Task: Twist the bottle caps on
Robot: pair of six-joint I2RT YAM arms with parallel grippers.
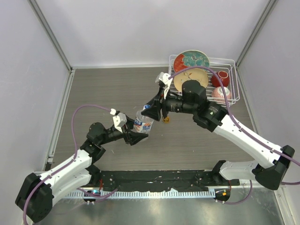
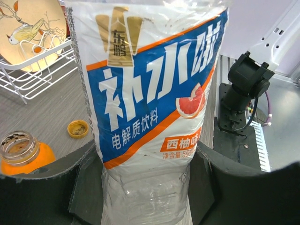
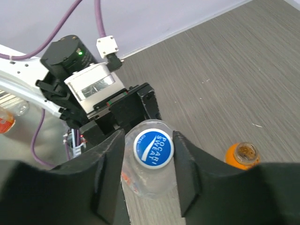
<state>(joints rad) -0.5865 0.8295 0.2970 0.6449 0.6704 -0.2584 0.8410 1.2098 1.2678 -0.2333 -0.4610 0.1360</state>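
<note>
The clear water bottle [image 1: 143, 124] with a blue, white and orange label [image 2: 150, 93] is held up in the air above mid-table. My left gripper [image 1: 138, 137] is shut on its lower body [image 2: 145, 161]. Its white cap with a blue printed top [image 3: 153, 148] sits on the bottle neck. My right gripper [image 3: 150, 140] reaches in nearly level from the right with its jaws on either side of the cap; a small gap shows on one side. The squat orange bottle [image 1: 166, 119] stands uncapped just right of the water bottle [image 3: 244, 154] [image 2: 23, 154]. The amber-orange cap [image 2: 78, 128] lies upside down on the table beside it.
A white wire rack [image 1: 234, 79] at the back right holds patterned plates [image 1: 192, 61] and a red bowl and a pinkish-white one. The right arm stretches across from the rack side. Grey walls close the table on three sides.
</note>
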